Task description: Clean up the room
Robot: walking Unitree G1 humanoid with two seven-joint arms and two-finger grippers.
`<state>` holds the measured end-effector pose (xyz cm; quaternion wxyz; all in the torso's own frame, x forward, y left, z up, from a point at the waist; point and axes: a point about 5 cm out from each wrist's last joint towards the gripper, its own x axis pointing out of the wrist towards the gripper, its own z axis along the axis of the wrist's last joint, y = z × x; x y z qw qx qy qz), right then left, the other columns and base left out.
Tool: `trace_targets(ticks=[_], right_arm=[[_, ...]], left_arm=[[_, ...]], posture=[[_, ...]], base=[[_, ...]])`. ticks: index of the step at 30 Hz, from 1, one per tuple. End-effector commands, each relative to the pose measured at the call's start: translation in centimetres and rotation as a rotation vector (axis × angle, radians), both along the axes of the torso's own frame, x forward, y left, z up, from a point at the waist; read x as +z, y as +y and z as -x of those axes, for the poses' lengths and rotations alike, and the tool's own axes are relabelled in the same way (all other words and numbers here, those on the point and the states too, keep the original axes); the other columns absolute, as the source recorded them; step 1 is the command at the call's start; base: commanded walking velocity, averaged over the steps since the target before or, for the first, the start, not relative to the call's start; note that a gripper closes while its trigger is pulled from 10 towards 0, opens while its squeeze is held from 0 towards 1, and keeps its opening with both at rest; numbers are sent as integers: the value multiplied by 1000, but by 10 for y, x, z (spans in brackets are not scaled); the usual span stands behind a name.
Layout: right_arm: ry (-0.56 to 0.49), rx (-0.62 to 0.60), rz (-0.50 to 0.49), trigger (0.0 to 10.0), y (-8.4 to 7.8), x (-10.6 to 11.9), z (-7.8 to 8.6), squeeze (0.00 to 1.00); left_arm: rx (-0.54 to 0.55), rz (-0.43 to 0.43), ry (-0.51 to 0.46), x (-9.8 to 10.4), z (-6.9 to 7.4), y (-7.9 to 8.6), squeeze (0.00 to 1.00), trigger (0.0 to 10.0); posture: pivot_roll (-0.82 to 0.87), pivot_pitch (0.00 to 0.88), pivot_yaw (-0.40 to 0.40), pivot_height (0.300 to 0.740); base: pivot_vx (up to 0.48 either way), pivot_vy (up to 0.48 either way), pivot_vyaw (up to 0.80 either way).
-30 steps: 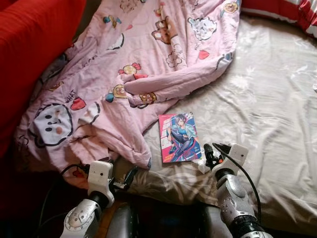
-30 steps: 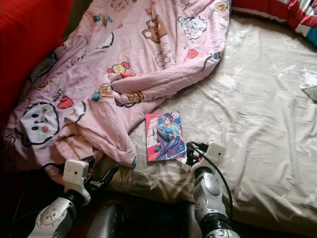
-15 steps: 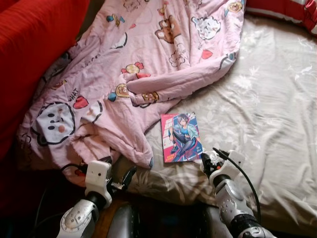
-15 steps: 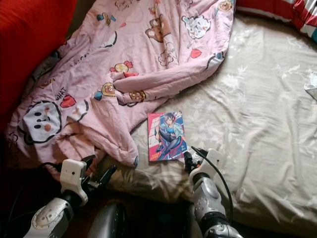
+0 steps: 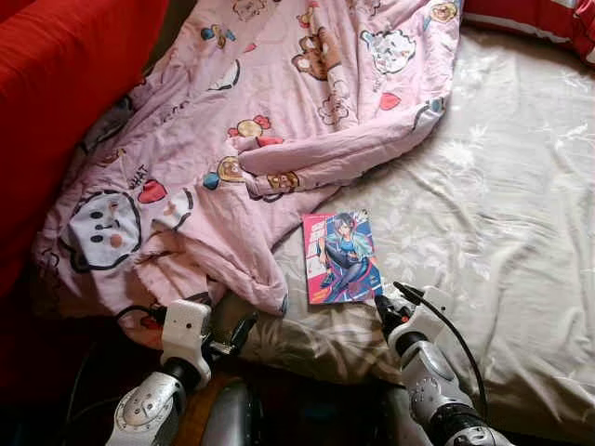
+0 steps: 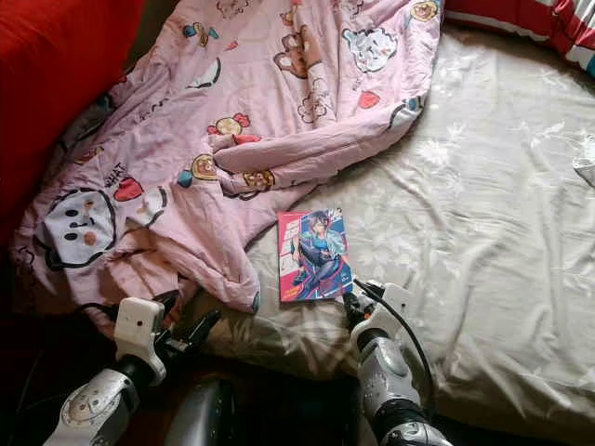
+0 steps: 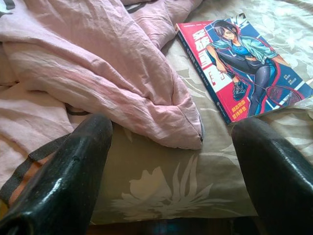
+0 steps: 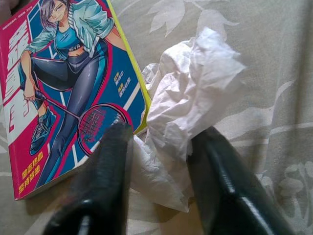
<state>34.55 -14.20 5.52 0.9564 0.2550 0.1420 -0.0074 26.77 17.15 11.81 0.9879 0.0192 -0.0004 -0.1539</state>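
A comic book [image 5: 340, 257] with a red and blue cover lies flat on the beige flowered bed sheet [image 5: 502, 204]. Just beside its near right corner, my right gripper [image 5: 386, 311] is partly open around a crumpled white tissue [image 8: 186, 112]; the tissue bulges out between the two black fingers [image 8: 112, 181] and rests against the book's edge [image 8: 63, 88]. My left gripper [image 5: 244, 327] is open at the bed's near edge. Its fingers [image 7: 73, 171] frame a fold of the pink cartoon-print quilt [image 7: 122, 73], and the book [image 7: 244, 63] lies beyond them.
The pink quilt [image 5: 260, 111] lies rumpled over the bed's left half. A red cushioned surface [image 5: 65, 74] rises at the left. A red striped pillow [image 5: 539, 19] lies at the far right, and a small white item [image 6: 586, 167] rests at the right edge of the sheet.
My right gripper has come down around the tissue, which still lies by the book's corner. The view has shifted a little. The left arm has barely moved.
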Motion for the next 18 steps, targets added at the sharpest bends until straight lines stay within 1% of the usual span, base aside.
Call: trace_targets(ticks=[1,13,18], right_arm=[[46,14,-2,0,5,-12,8,0],[47,14,23,0,4,-16,12,0],[39,-8,36,0,-1,-19,15,0]], left_arm=[[4,-29,28,-7,5,1,0,10000],[8,-31,25,-7,4,2,0,10000],[8,-28,25,-8,3,0,0,10000]], posture=[[63,446,90,628],[52,443,85,628],[46,438,79,628]], base=[[0,0,0],[0,0,0],[0,0,0]])
